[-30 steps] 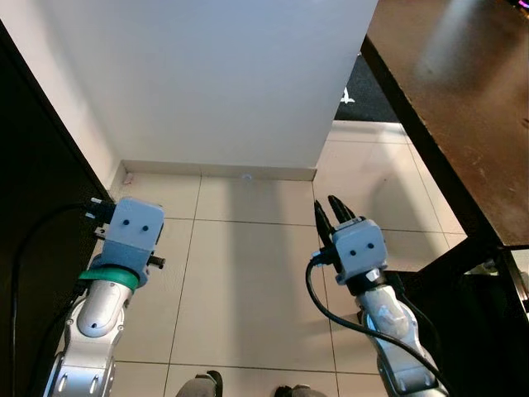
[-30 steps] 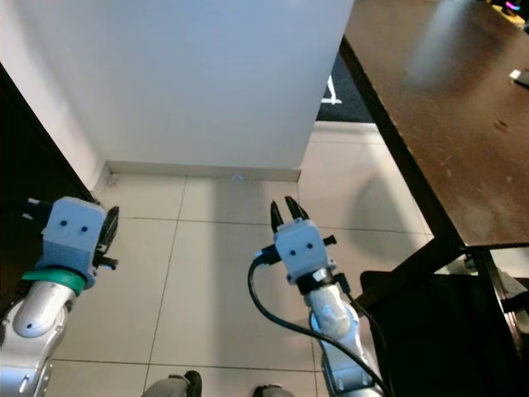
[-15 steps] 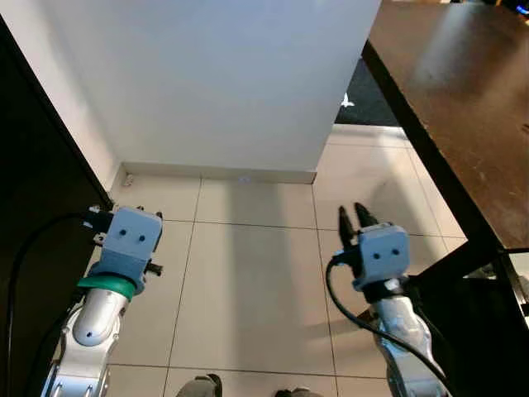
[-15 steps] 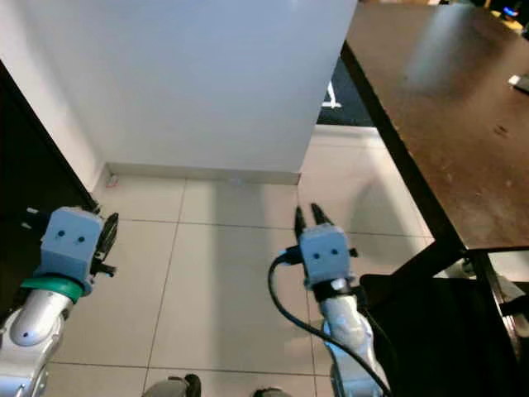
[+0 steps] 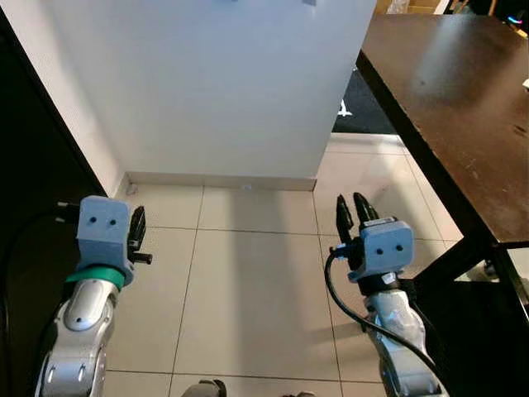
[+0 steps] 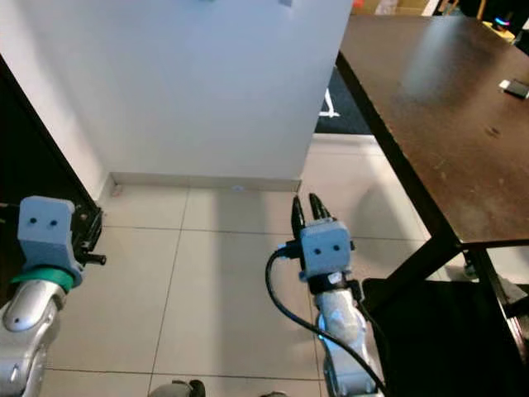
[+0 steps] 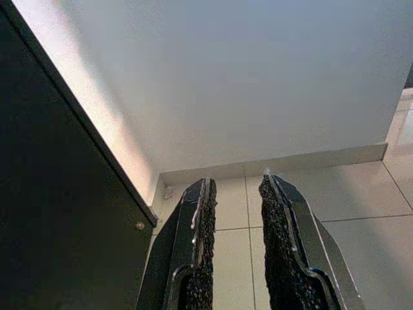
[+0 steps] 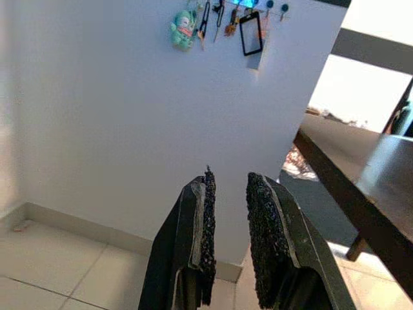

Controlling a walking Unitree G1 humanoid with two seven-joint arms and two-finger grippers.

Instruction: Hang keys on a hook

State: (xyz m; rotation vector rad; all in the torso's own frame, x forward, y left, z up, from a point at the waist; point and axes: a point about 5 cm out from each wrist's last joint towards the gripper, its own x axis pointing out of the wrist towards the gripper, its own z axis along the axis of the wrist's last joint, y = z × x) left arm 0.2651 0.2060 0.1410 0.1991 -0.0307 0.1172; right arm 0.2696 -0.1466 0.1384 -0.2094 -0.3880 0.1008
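Both grippers — left gripper, right gripper — hang empty, jaws slightly parted, facing the white wall; its hooks already carry trinkets, so no keys are in hand yet.

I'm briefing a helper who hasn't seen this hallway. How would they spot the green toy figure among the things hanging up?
Find the white wall that ends beside the dark wooden table. High on it hangs a row of small items on hooks. The green toy figure is at the end farthest from the table, next to dark key-like pieces and a black rectangular frame; it alone is pale green and doll-shaped.
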